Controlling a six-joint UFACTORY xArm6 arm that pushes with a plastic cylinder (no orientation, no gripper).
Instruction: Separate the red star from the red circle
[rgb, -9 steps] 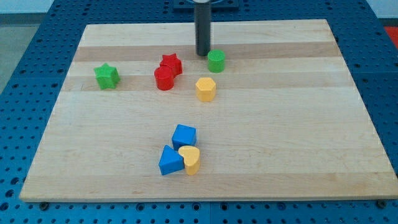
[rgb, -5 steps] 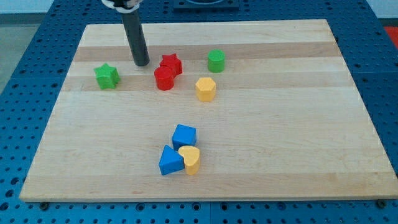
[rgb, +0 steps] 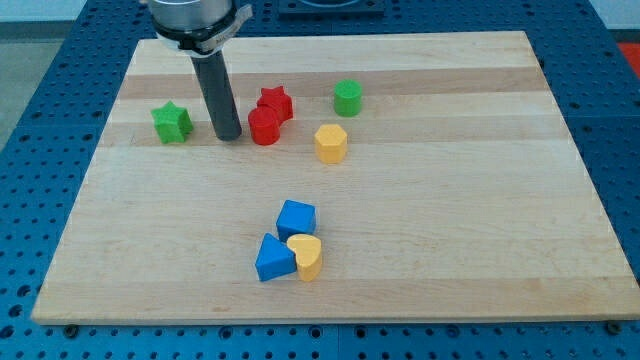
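the arm ends in a plain dark rod with no pincer, so there are no jaws to be spread or pressed together, and it holds nothing. my tip (rgb: 228, 136) rests on the wooden board (rgb: 450, 250), just to the view's left of the red circle (rgb: 264, 127); the two do not touch. the green star (rgb: 171, 122) lies farther to the view's left, so the tip stands between it and the red circle, nearer the circle.

the red circle touches the red star (rgb: 275, 103), which sits just behind it, toward the view's top and slightly to the right; the pair is not yet apart. to the view's right of the red star, well clear of it, is a green cylinder-like block (rgb: 347, 97). below that, toward the view's bottom, stands a yellow hexagonal block (rgb: 330, 143), near the red circle but apart from it.

well down the board a cluster of three sits tightly together: a blue cube-like block (rgb: 296, 217) at the top, a blue triangular block (rgb: 273, 259) at lower left, and a yellow heart (rgb: 306, 256) at lower right.
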